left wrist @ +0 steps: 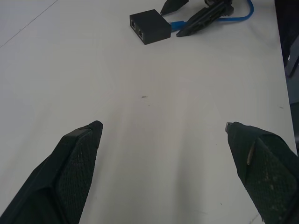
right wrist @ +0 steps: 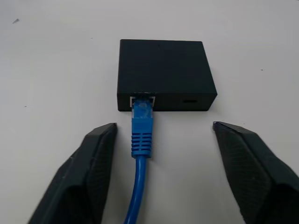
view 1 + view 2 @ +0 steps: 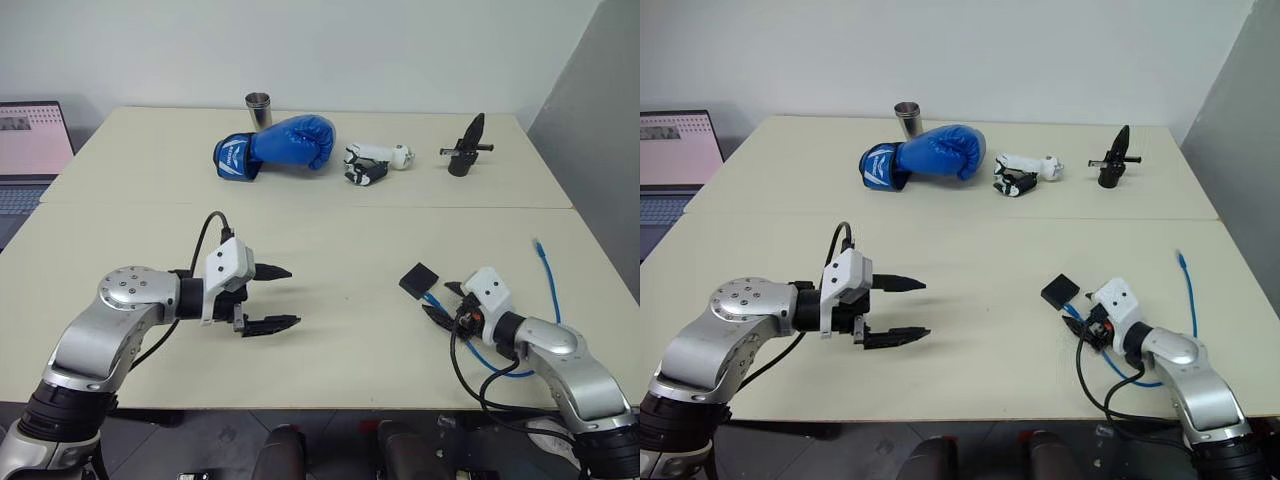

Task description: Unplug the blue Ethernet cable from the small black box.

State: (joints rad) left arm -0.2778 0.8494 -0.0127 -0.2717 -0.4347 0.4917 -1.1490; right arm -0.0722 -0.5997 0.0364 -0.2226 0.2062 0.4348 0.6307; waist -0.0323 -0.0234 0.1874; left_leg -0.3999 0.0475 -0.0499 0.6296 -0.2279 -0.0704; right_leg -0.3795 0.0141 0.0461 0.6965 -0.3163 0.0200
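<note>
**Spotter:** Where do we stand on the unplug?

**Operator:** Nothing is out yet. On my right wrist view the blue Ethernet cable (image 2: 141, 135) is seated in the socket of the small black box (image 2: 164, 73), plug fully home. The box sits flat on the table (image 3: 350, 250), well back from the front edge on my right side.

**Spotter:** And the right gripper?

**Operator:** My right gripper (image 2: 163, 135) is spread, one finger on each side of the cable just behind the plug, touching neither. So I'm lined up but have no grip.

**Spotter:** Left side?

**Operator:** The left gripper (image 3: 272, 297) hangs over bare table, fingers wide apart, well away from the box.

**Spotter:** What's left, then?

**Operator:** All of it: close on the plug and pull. I'd guess the box needs bracing too, though I can't see whether the latch tab is reachable from here.
</note>
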